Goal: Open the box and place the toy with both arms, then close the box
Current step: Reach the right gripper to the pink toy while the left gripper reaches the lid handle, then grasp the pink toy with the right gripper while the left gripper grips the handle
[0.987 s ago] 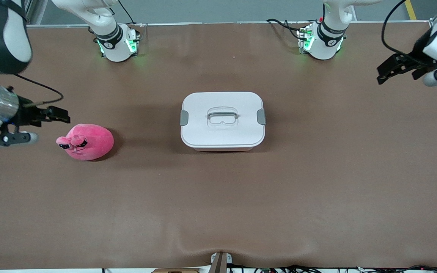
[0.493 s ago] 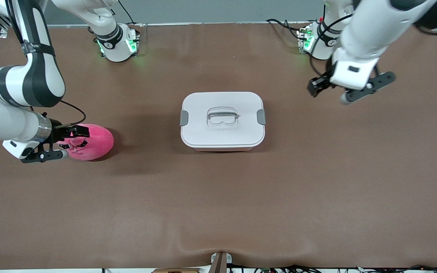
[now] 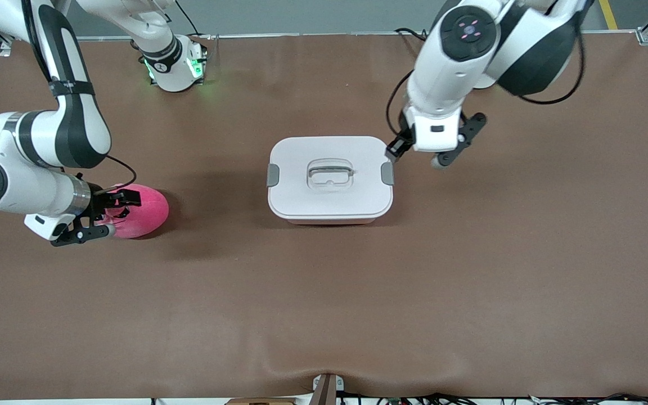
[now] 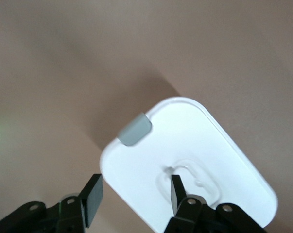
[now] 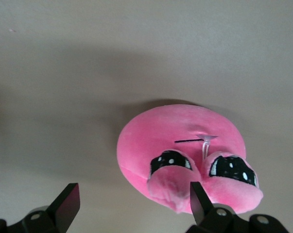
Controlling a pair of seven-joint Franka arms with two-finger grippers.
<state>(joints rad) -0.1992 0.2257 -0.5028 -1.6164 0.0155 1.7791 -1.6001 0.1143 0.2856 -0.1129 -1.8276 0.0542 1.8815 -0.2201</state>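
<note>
Heads up: the lid clips look latched, so if your left hand (image 3: 414, 151) yanks the box (image 3: 329, 179) mid-surface, the whole tub may lift. It's over the clip corner, fingers apart, empty. Right hand (image 3: 111, 216) is well above the toy (image 3: 143, 211), wide open.

A robotics lab, 2 white Franka-style arms (image 3: 48, 140) bolted along one edge of a brown-covered table (image 3: 324, 292), green status lights at a base (image 3: 175, 64), bundled cables (image 3: 470, 398) along the table's near edge, aluminium framing at a corner.
</note>
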